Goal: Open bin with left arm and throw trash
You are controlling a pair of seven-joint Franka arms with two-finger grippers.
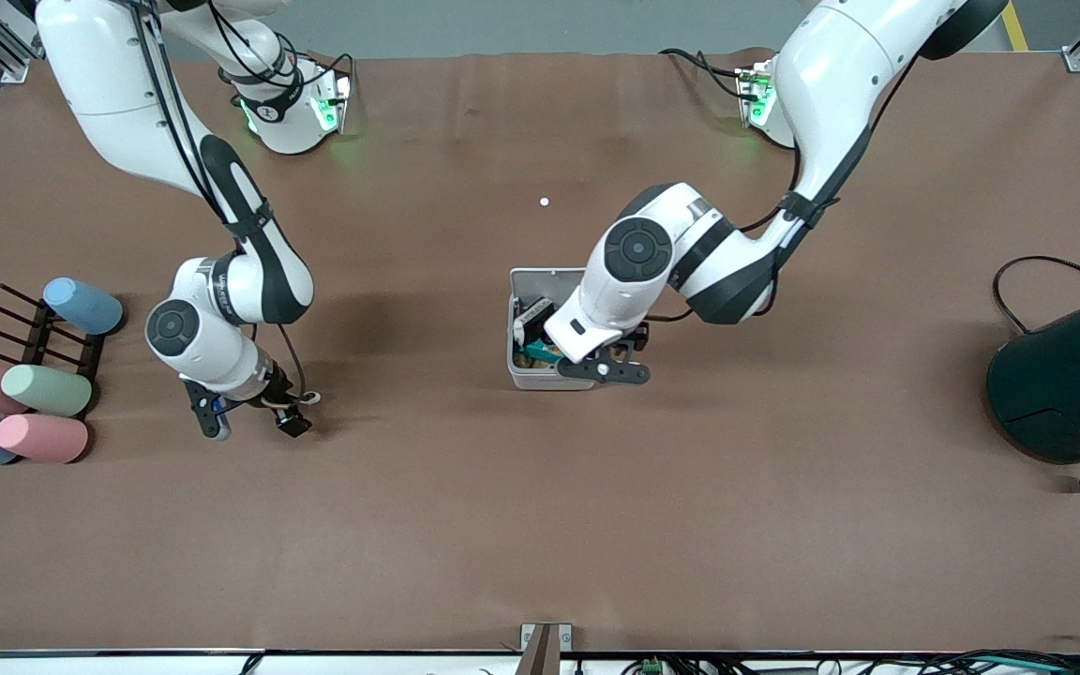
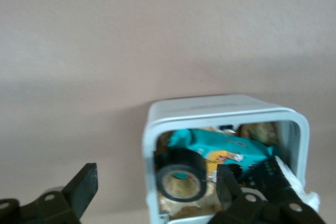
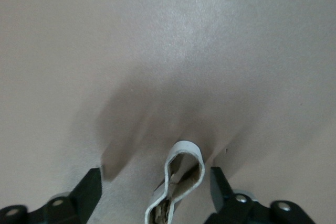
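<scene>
Left arm: reaches from its base down to mid-counter, elbow bent, wrist tipped downward over the bin (image 1: 540,323).
Left claw (image 1: 604,367): at the bin's nearer edge, toward the left arm's end; fingers (image 2: 84,186) spread wide, gripping nothing.
Bin: light-grey square box, mid-counter, standing open; the lid (image 1: 545,281) is tipped up at the edge farther from the front camera.
Bin contents: black tape roll (image 2: 181,176) resting on a teal wrapper (image 2: 223,148); a black-and-white box (image 1: 532,312) leans against the inner wall.
Right arm: bent low toward the right arm's end of the counter, wrist pointing down.
Right claw (image 1: 254,417): just over the counter (image 1: 540,525), fingers set wide apart.
Cardboard tube (image 3: 177,179): pale, pinched and hollow, between the right claw's fingers; whether it touches them, cannot tell.
Rack (image 1: 43,342): black, at the right arm's end, with pastel cylinders on and beside it.
Teal cylinder (image 1: 1070,380): large, dark, at the left arm's end.
White dot (image 1: 544,202): on the counter, farther from the camera than the bin.
</scene>
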